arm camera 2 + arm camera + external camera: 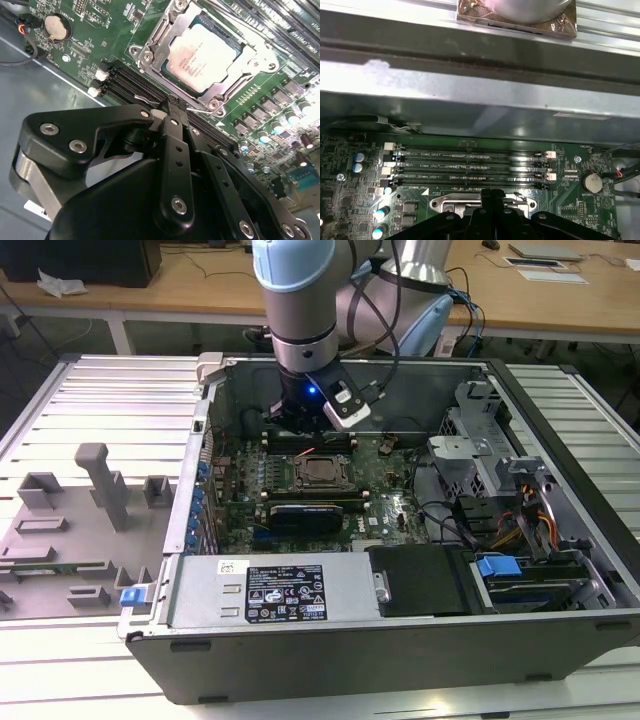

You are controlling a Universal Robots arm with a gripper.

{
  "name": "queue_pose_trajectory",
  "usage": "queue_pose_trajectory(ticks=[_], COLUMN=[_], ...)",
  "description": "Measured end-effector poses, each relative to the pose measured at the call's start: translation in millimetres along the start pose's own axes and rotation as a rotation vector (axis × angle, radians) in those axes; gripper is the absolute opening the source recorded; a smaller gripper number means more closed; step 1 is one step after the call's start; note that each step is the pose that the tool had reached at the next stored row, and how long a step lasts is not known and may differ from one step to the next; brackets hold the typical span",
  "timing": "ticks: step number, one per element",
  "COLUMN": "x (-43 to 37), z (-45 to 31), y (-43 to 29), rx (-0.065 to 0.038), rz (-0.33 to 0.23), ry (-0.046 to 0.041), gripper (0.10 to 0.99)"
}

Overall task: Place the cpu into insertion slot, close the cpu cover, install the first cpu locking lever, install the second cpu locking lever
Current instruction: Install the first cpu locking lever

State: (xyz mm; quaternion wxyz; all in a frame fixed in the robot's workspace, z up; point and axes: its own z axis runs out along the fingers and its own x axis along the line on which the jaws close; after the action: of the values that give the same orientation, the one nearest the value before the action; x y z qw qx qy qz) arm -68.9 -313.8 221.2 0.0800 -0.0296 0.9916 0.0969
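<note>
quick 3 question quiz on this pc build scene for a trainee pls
1. True or false: the cpu cover lies closed over the cpu.
2. The end effector is nearest to: A the coin battery, B the cover's edge beside the memory slots, C the drive bay.
3. Fill in: in the exterior view, the grey fixture tray stands on the ____ side of the computer case.
Key: 1 true; 2 B; 3 the exterior view's left.
</note>
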Motion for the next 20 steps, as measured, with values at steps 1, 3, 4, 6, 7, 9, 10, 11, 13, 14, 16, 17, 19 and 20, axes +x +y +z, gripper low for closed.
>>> queue_pose_trajectory(ticks=[1,3,4,6,7,9,10,11,13,14,16,17,19,20], x=[-0.5,-2.3,-3.0,-4.0,-4.0,-4.0,-3.6,-2.8,-0.8,0.6,2.4,3.3,4.5,4.7], z=[0.6,1.9,2.4,3.0,3.0,3.0,3.1,3.3,3.8,4.2,5.0,5.3,6.4,7.0], y=[0.6,2.1,2.7,3.9,3.9,4.0,4.1,4.1,4.0,4.0,4.1,3.9,3.7,3.6], rx=[0.000,0.002,0.003,0.005,0.005,0.005,0.006,0.006,0.008,0.009,0.013,0.019,0.027,0.029], rz=[0.000,0.000,0.000,-0.001,-0.001,-0.001,-0.001,-0.004,-0.010,-0.012,-0.013,-0.010,-0.003,0.002], ry=[0.0001,0.0001,0.0002,0.0004,0.0005,0.0003,-0.0042,-0.0181,-0.0449,-0.0567,-0.0663,-0.0682,-0.0711,-0.0724], gripper=[0.106,0.106,0.106,0.106,0.106,0.106,0.106,0.106,0.106,0.106,0.106,0.106,0.106,0.106])
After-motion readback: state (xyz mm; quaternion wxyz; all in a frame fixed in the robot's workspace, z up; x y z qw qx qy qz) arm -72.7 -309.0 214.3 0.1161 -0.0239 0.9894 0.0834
